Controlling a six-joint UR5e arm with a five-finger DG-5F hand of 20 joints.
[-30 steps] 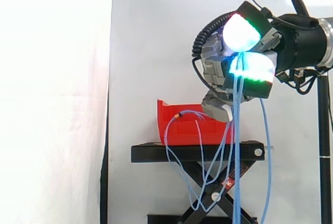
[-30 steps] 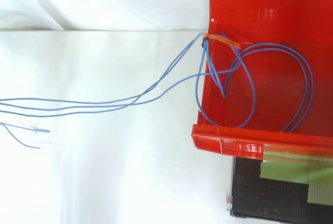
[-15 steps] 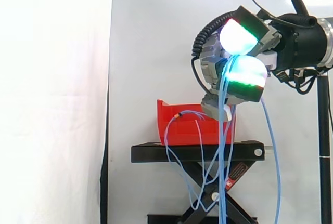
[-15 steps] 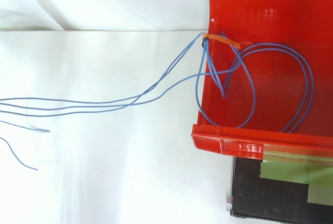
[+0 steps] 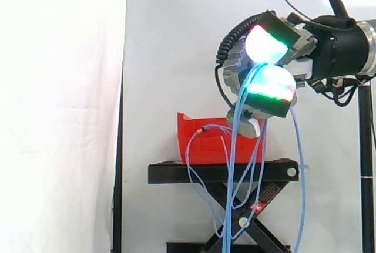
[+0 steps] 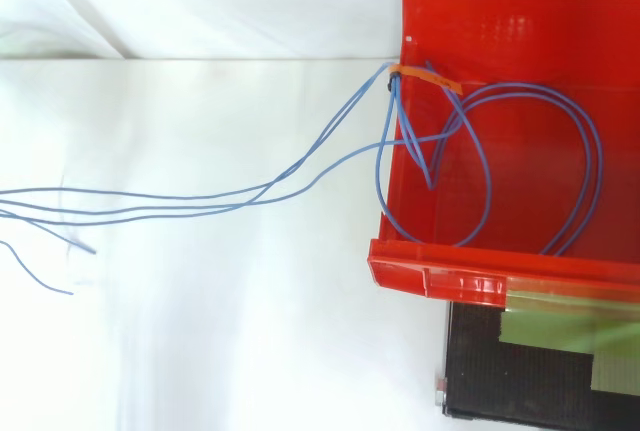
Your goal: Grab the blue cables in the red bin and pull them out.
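Up above the red bin (image 5: 205, 142), the robot hand (image 5: 271, 85) pinches the hanging blue cables (image 5: 233, 153).

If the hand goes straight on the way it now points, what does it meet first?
Probably nothing near: the hand, shut on the cables, points left and slightly down, and looks to pass above the bin towards the curtain. Depth is unclear.

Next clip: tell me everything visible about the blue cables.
The blue cables are several thin, flexible strands bound by an orange tie at the red bin's corner. Loops lie inside the bin; other strands cross its wall and trail away. In the side view the hand pinches strands between its glowing pads above the bin, and they hang slack past the black stand.
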